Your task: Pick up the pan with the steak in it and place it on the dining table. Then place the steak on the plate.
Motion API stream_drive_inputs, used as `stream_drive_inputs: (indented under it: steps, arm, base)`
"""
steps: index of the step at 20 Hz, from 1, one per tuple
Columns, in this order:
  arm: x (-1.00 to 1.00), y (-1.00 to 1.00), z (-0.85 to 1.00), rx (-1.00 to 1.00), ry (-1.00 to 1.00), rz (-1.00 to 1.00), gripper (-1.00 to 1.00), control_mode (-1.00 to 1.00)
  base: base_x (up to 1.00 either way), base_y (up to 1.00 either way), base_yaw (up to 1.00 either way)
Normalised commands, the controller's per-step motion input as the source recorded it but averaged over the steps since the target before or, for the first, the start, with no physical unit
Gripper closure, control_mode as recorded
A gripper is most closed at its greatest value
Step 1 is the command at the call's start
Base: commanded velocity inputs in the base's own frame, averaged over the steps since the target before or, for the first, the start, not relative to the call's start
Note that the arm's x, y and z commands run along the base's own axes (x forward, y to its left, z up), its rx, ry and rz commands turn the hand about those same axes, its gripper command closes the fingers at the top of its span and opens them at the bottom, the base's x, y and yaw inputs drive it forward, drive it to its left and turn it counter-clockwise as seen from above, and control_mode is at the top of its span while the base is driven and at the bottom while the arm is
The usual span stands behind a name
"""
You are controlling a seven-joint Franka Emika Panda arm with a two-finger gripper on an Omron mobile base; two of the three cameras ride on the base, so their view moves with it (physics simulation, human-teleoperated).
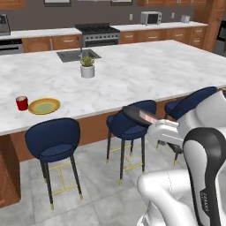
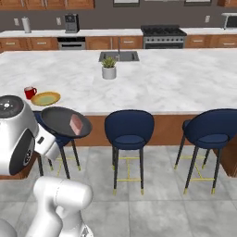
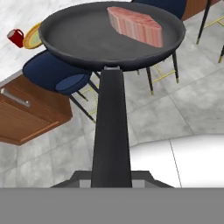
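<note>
The black pan (image 3: 83,41) hangs tilted in the air in front of the dining table (image 1: 145,73), above the stools. The pink steak (image 3: 134,25) lies near the pan's far rim. My gripper (image 3: 110,177) is shut on the end of the pan's long handle (image 3: 110,127). From the sides the pan (image 1: 134,114) (image 2: 60,121) juts out from my hand with the steak (image 1: 149,118) (image 2: 76,124) in it. The yellow-rimmed plate (image 1: 44,106) (image 2: 45,98) (image 3: 30,38) lies on the table near its front edge, left of the pan.
A red mug (image 1: 21,103) (image 2: 30,92) stands just left of the plate. A potted plant (image 1: 87,66) and a sink (image 1: 75,55) are farther back on the table. Blue stools (image 1: 55,141) (image 2: 128,127) line the table's near edge, one under the pan.
</note>
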Motion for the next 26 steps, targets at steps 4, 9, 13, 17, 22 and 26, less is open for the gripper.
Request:
stream_drive_inputs:
  steps: [4, 9, 13, 17, 22, 26]
  arm:
    - [0.0, 0.0, 0.0, 0.0, 0.0, 0.0, 1.0, 1.0]
    - [0.0, 0.0, 0.0, 0.0, 0.0, 0.0, 1.0, 1.0]
    - [0.0, 0.0, 0.0, 0.0, 0.0, 0.0, 1.0, 1.0]
    - [0.0, 0.0, 0.0, 0.0, 0.0, 0.0, 1.0, 1.0]
    - [0.0, 0.0, 0.0, 0.0, 0.0, 0.0, 1.0, 1.0]
    - [0.0, 0.0, 0.0, 0.0, 0.0, 0.0, 1.0, 1.0]
  base:
    - [0.44, 0.0, 0.0]
    - [0.67, 0.05, 0.0]
    - [0.72, 0.08, 0.04]
    - [0.63, 0.03, 0.11]
    - [0.29, 0.0, 0.18]
    - [0.28, 0.0, 0.16]
